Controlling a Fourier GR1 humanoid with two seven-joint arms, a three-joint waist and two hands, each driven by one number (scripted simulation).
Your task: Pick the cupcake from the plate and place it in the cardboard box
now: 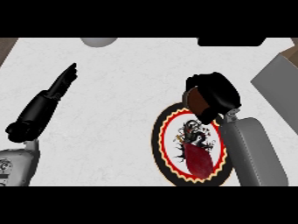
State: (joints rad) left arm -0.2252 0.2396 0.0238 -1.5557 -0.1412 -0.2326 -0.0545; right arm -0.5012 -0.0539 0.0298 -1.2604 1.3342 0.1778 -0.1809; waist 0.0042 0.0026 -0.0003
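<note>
Head view, looking steeply down on the white desk (112,109). My right hand (214,94) sits over the far rim of the plate (170,148), its fingers (223,104) curled round the cupcake (194,99), of which only a brown sliver shows at the hand's left side. I cannot tell whether the cupcake rests on the plate or is already clear of it. My left hand (59,83) lies out over bare desk at the view's left, fingers straight and together, holding nothing, well apart from the plate.

The cardboard box (296,57) shows only in part at the right edge, its grey outer side wall towards my hand and its brown inside beyond.

Risks, as I judge them: the hand hides most of the cupcake, so I cannot confirm how it is seated, and it could slip during the carry. The route to the box passes over its grey side wall, and a low path could clip it. The box's opening is only partly in view, so my placement would be aimed half blind.
</note>
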